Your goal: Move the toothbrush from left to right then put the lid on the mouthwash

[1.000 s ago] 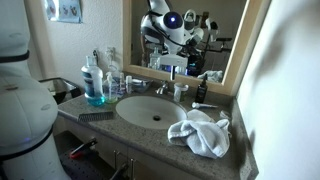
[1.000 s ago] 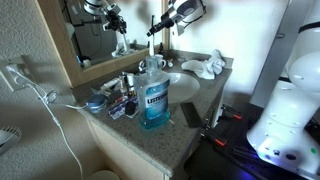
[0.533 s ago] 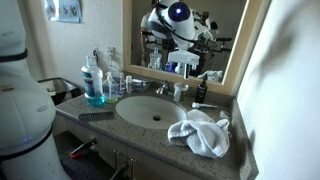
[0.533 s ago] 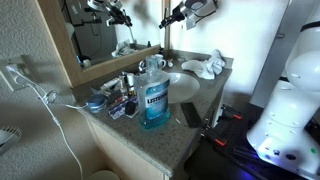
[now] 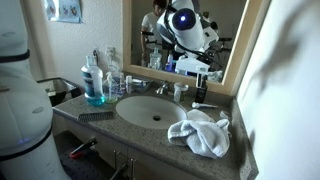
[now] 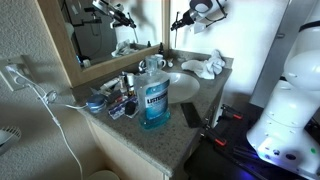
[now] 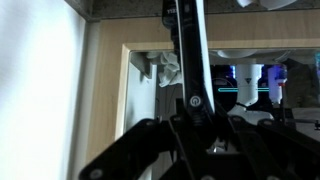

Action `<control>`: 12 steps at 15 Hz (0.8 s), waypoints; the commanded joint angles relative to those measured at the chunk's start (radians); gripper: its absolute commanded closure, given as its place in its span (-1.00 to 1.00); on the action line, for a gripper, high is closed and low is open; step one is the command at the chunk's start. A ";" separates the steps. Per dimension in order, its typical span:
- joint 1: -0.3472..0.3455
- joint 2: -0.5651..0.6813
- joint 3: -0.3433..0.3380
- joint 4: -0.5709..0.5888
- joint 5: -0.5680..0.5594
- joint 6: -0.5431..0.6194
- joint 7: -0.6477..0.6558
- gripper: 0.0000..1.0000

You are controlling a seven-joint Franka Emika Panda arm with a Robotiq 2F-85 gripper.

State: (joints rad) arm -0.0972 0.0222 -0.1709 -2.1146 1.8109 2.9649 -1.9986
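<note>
My gripper [image 7: 190,135] is shut on the toothbrush [image 7: 188,60], a dark slim handle with a round button that runs up between the fingers in the wrist view. In both exterior views the gripper [image 5: 197,67] [image 6: 193,14] hangs high over the right end of the counter, in front of the mirror. The toothbrush [image 6: 180,18] sticks out of it. The mouthwash [image 5: 93,82] [image 6: 153,96], a tall clear bottle of blue liquid, stands at the left end of the counter. I cannot pick out the lid among the small dark things beside it.
A round sink [image 5: 150,111] [image 6: 181,80] is set in the middle of the counter with a faucet [image 5: 163,88] behind it. A crumpled white towel [image 5: 201,131] [image 6: 205,67] lies right of the sink. A dark comb [image 5: 95,116] lies in front of the mouthwash. Small bottles [image 6: 126,82] line the mirror.
The gripper has carried the toothbrush to the right along the mirror, away from the mouthwash. Nothing on the counter has moved.
</note>
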 commanded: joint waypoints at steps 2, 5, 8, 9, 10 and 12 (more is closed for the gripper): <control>-0.030 0.051 -0.039 0.048 0.190 0.007 -0.200 0.76; -0.034 0.113 -0.060 0.073 0.292 -0.007 -0.288 0.75; -0.026 0.190 -0.069 0.114 0.369 -0.011 -0.338 0.76; -0.024 0.218 -0.070 0.133 0.388 -0.010 -0.350 0.76; -0.022 0.243 -0.071 0.149 0.405 -0.011 -0.354 0.76; -0.017 0.292 -0.070 0.185 0.422 -0.006 -0.350 0.76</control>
State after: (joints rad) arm -0.1232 0.2463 -0.2309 -2.0032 2.1794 2.9588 -2.3131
